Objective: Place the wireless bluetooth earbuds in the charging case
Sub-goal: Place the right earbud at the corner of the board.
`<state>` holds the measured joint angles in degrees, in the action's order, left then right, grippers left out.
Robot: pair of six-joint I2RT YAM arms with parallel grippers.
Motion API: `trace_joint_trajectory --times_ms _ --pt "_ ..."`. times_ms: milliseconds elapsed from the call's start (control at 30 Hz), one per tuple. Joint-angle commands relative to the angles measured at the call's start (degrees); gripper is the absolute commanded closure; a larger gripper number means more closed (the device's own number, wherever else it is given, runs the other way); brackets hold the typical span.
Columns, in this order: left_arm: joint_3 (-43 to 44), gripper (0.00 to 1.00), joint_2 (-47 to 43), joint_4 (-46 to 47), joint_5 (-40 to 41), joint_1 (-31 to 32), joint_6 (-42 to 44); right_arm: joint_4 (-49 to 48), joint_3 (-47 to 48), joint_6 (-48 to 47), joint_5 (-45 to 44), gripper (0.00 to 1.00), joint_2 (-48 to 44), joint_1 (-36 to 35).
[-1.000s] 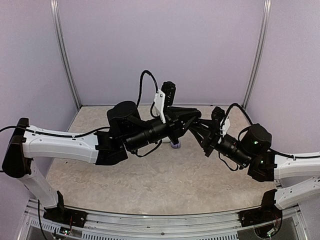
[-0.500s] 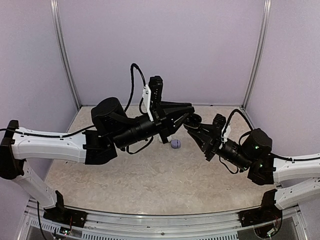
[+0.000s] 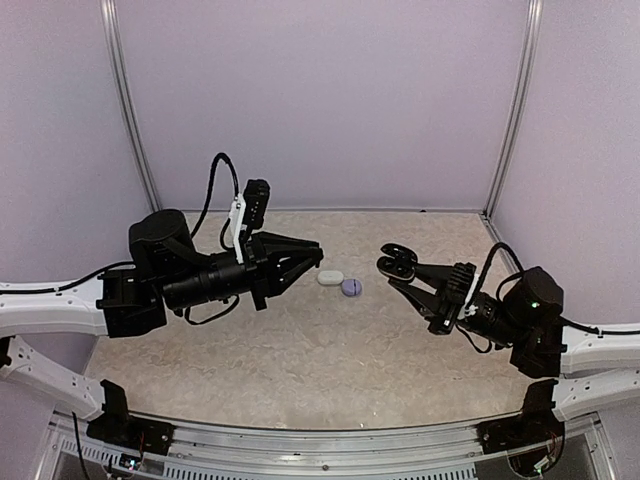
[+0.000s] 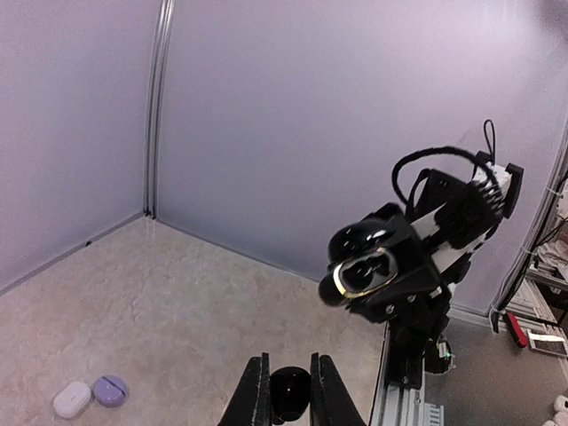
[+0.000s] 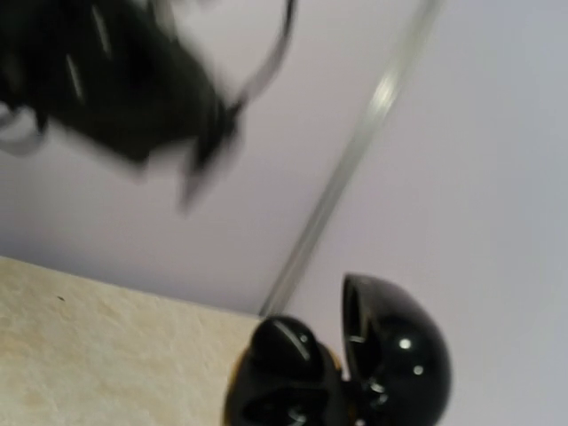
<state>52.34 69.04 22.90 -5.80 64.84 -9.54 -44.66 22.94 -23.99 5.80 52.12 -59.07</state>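
Note:
My left gripper (image 3: 314,254) is shut on a small black earbud (image 4: 290,393), which sits between its fingers (image 4: 256,390) in the air, left of centre. My right gripper (image 3: 408,272) is shut on the open black charging case (image 3: 397,261), held above the table at the right. In the left wrist view the case (image 4: 366,266) faces me with its gold rim showing. In the right wrist view its lid (image 5: 399,351) stands open and a black rounded shape (image 5: 286,342), seemingly an earbud, sits in the base. The two grippers are well apart.
A white case (image 3: 330,278) and a lavender case (image 3: 351,288) lie closed, side by side, on the mottled table (image 3: 300,350) between the grippers. Lilac walls and metal corner posts (image 3: 130,130) enclose the back and sides.
My left arm has drawn back to the left, away from the right gripper, carrying the earbud. The right gripper and case shifted slightly right. The white case has come into view.

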Motion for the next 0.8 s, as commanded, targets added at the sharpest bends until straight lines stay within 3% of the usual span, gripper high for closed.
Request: trace_joint_trajectory --times_ms 0,200,300,500,633,767 --pt "-4.94 1.00 -4.56 -14.57 3.10 -1.94 -7.28 5.50 1.69 -8.57 7.78 1.00 -2.61 -0.69" --pt "-8.32 1.00 -6.54 -22.67 3.14 -3.14 -12.60 16.17 6.67 -14.51 9.89 1.00 -3.35 -1.80" --pt "-10.87 1.00 -8.15 -17.18 0.62 -2.08 -11.71 17.44 7.11 -16.05 10.08 1.00 -3.49 -2.19" --pt "-11.98 1.00 -10.18 -11.19 5.03 -0.02 -7.22 17.33 7.19 -16.70 10.22 1.00 -3.10 -2.40" --pt "-6.75 1.00 -3.79 -21.71 8.45 -2.19 -9.94 18.45 7.87 -15.24 9.54 1.00 -3.52 -2.46" --pt "0.39 1.00 5.00 -42.02 5.50 -3.81 -13.90 22.96 9.15 -13.61 8.27 1.00 -4.59 -2.44"
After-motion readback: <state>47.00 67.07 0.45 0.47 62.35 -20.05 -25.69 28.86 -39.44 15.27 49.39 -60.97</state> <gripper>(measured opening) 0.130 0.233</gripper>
